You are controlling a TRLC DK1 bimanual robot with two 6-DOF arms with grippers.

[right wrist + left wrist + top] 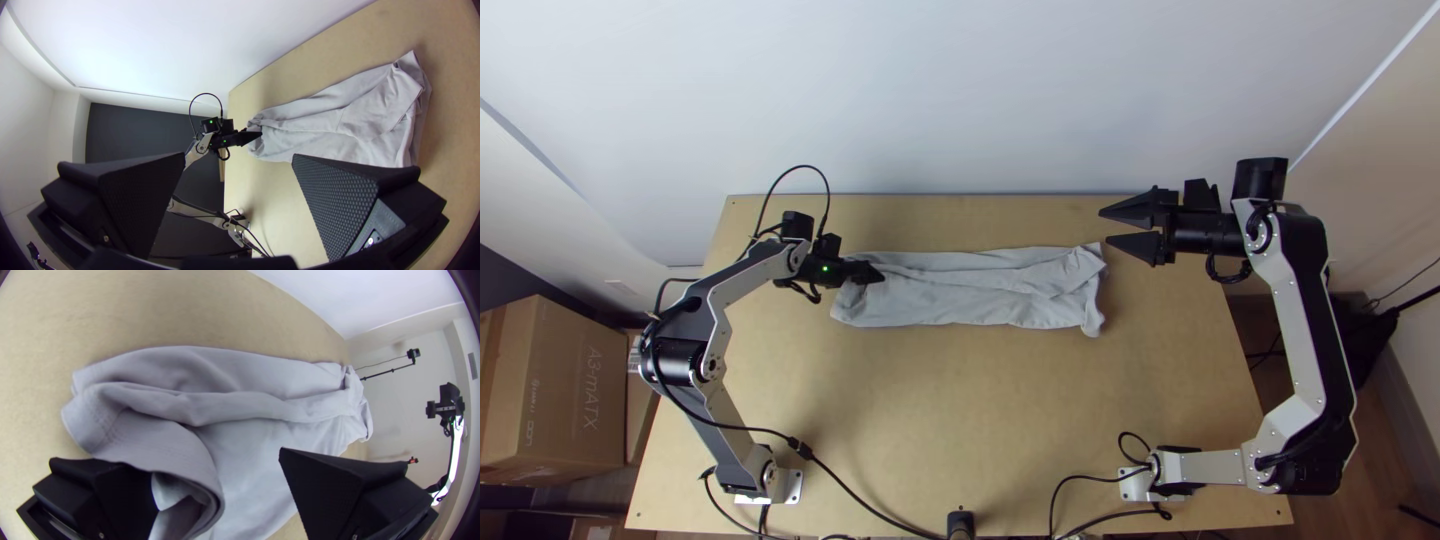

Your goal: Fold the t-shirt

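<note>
Left gripper (879, 273) is sitting at the left end of the t-shirt (960, 300), pointing right along it, and I'm holding its two fingers wide apart. In the left wrist view, cloth is curling up into a loose loop between them, the loop lying close against one finger (107, 497); I'm not pinching it, and whether that finger is touching it I can't tell. My right gripper (1103, 228) is hanging near the shirt's right end, toward the wall side, pointing left, also wide open and gripping nothing; in the right wrist view I'm seeing a broad gap between its flat pads. T-shirt is lying as a long narrow strip, folded over lengthwise, on the far half of the table (930, 400), running left to right roughly parallel to the wall (960, 100). A soft ridge is running along much of its length. At the right end a flap is lying turned over at a slant, creased, with one corner sticking out toward the wall and another toward the bases. Left end is looking rounder, with the hem edge rising into that loop. Black cable (832, 478) is trailing across the near part of the table, and a cardboard box (555, 385) is standing off to the left.
</note>
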